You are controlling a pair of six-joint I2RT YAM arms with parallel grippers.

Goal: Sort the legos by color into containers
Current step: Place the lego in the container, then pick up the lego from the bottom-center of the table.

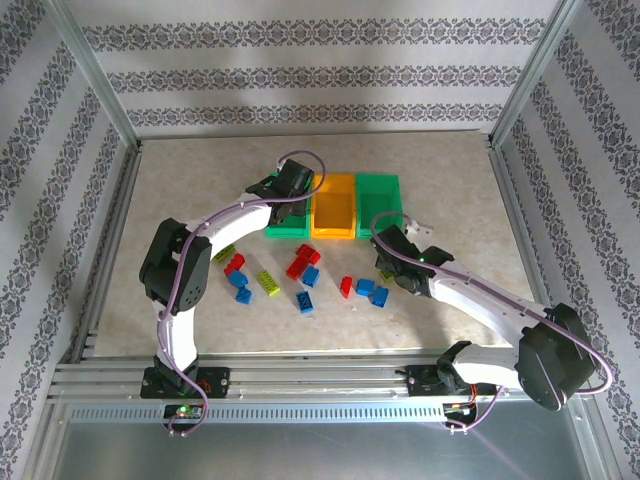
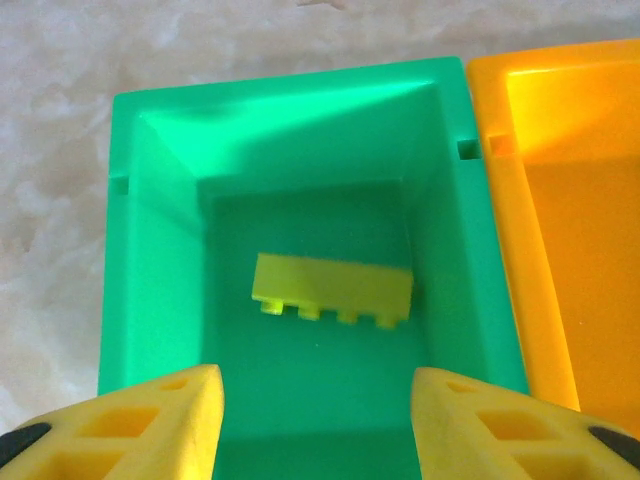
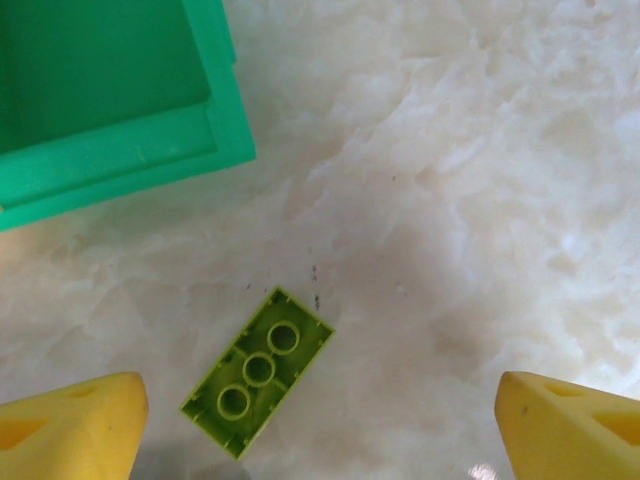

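While I am hanging my left claw over the left green bin in the top view, I am reaching my right claw down to the table just in front of the right green bin. The orange bin is sitting between the two. Red, blue and yellow-green legos are lying scattered between my arms, so I am judging most of the sorting undone.

Through the left wrist I am holding the left claw spread and empty above the left green bin. On its floor a long yellow-green brick is lying on its side, studs pointing toward me and clear of my fingers. I am taking this bin as the home for that colour.

Through the right wrist I am keeping the right claw wide apart and gripping nothing. An upturned yellow-green brick is lying between my fingers, nearer the left one, with three round tubes showing in its hollow underside. It is sitting askew near the corner of the right green bin, so I am expecting to turn the wrist before closing.
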